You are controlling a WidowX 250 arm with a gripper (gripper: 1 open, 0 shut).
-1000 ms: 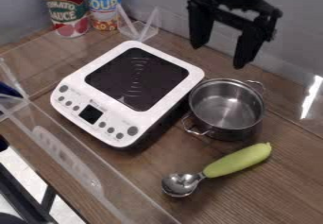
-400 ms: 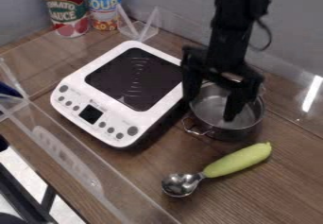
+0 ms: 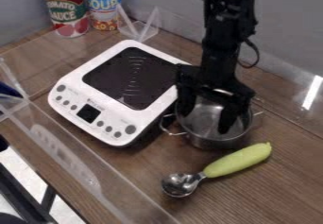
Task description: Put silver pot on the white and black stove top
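The jaws stand wide apart, the gripper point(image 3: 210, 103) pointing straight down with its fingers straddling the silver pot point(image 3: 212, 124), not closed on it. The pot sits on the wooden table point(image 3: 284, 171) just beside the induction stove top point(image 3: 120, 84), whose black glass is bare. The pot and the stove top have only been nudged a little: gripping, lifting and placing the pot all remain.

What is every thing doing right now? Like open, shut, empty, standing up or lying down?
pincer: open, pointing down, fingers around the silver pot's rim.
silver pot: upright on the table, beside the stove top, not lifted.
stove top: bare, nothing on its black glass.
scoop: lying flat on the table, untouched.
two cans: standing upright at the back.
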